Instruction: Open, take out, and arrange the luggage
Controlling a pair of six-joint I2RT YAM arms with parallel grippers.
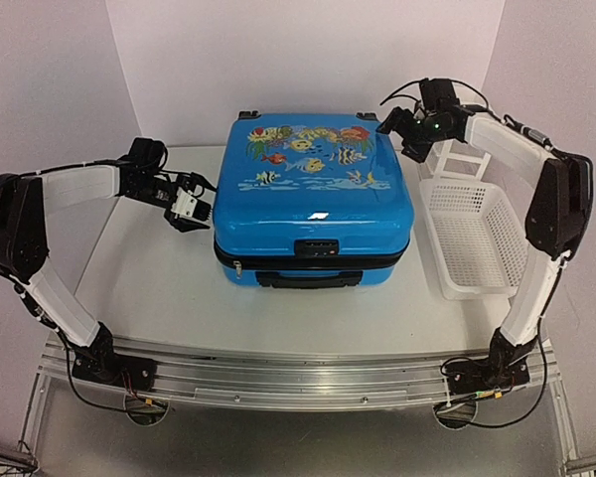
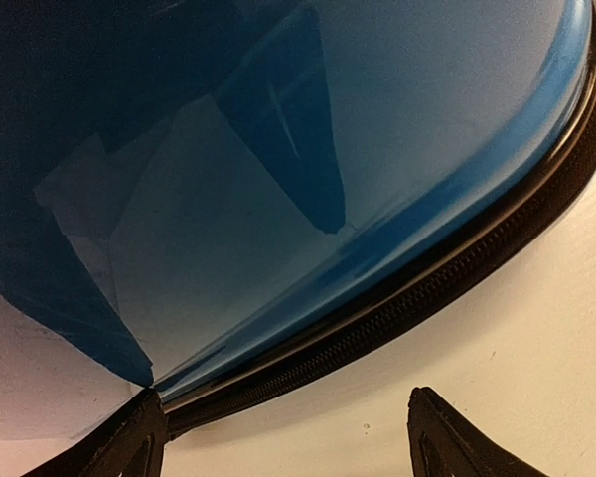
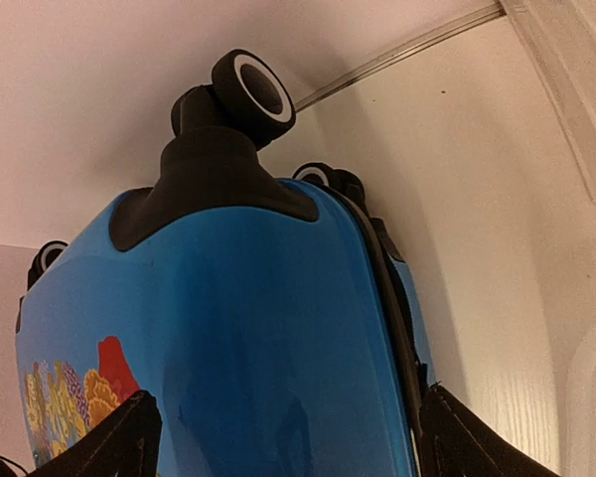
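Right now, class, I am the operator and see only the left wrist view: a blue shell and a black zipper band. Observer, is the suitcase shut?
Observer: Yes. From above, the suitcase lies flat and closed, fish print up.
Operator: Where is its handle?
Observer: The handle is on the near side, facing the arm bases.
Operator: And the right end effector?
Observer: The right end effector is open at the far right corner, by a wheel.

There's a white mesh basket point(image 1: 477, 238) on the right of the white table point(image 1: 149, 288), a white plastic frame point(image 1: 469, 159) just behind it (partly hidden). A metal rail point(image 1: 298, 360) lines the near edge.
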